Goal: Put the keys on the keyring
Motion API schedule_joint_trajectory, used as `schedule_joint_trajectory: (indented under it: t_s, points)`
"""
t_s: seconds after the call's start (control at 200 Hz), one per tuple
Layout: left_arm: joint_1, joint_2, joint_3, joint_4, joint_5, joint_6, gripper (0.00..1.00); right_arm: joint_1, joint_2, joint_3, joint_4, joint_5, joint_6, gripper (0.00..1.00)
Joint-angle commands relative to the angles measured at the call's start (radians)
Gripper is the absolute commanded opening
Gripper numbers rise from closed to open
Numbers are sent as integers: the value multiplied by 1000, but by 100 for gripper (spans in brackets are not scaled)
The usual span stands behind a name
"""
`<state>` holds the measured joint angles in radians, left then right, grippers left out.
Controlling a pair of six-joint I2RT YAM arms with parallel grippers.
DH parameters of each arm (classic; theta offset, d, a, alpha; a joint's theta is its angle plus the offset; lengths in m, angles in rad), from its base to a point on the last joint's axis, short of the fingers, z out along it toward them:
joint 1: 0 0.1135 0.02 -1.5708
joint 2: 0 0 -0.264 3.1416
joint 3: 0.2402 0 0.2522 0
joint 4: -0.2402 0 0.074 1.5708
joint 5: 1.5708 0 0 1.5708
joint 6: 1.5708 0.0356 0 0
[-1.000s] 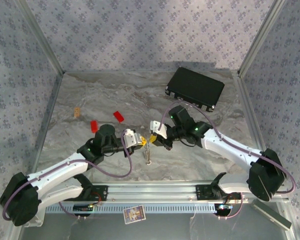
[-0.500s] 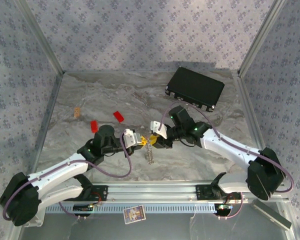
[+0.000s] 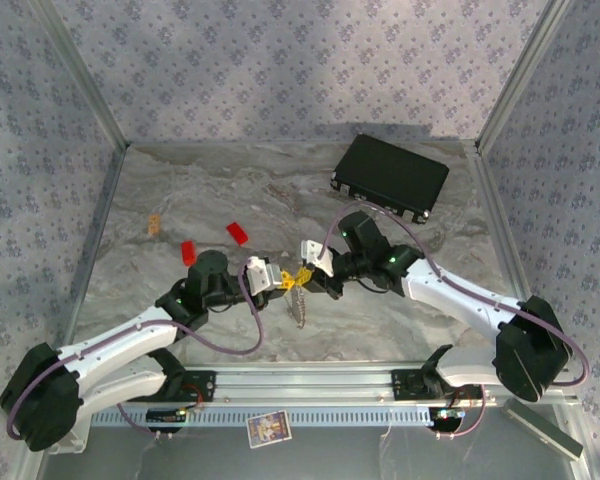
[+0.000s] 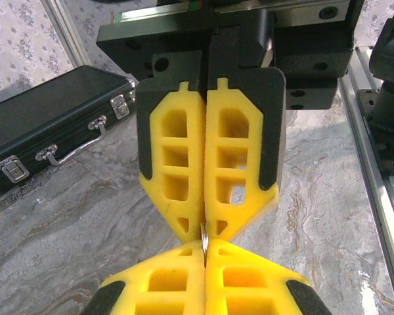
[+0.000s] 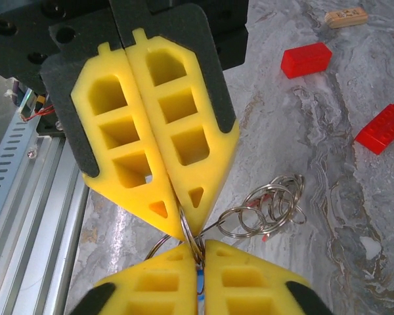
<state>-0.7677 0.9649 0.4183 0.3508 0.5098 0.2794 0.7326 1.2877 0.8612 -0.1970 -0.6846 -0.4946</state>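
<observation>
Left gripper (image 3: 284, 284) and right gripper (image 3: 306, 277) meet tip to tip above the table (image 3: 230, 200), each with fingers pressed together pinching the keyring (image 3: 298, 305), whose linked loops dangle beneath.

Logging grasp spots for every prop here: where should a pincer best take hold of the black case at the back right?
Probably the handle, on the near long side wall, between the two latches. The black case lies flat and shut and looks too broad to span, while the handle is a thin bar standing off the wall. Come in low from the near side.
</observation>
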Motion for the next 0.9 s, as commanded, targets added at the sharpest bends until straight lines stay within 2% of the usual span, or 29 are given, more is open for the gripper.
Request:
schedule_joint_trajectory:
  t_s: [0.0,0.03,0.13,0.19,0.42,0.7,0.894]
  points:
    - [-4,-3,1,62,36,-13,0,4,-4,-4,28,-24,12,2]
    - [-4,-4,3,56,31,-13,1,4,-4,-1,22,-23,9,0]
    - [-4,-17,13,12,1,4,15,9,-4,26,-37,-1,-21,0]
    - [-4,-27,27,-34,-18,25,17,14,-2,49,-87,19,-46,0]
    - [-4,-25,75,-182,-62,85,20,39,22,128,-242,98,-124,0]
    - [-3,-13,89,-179,-27,84,21,71,58,195,-288,144,-151,0]
    - [-4,-11,89,-170,-15,83,18,87,71,213,-277,141,-148,0]
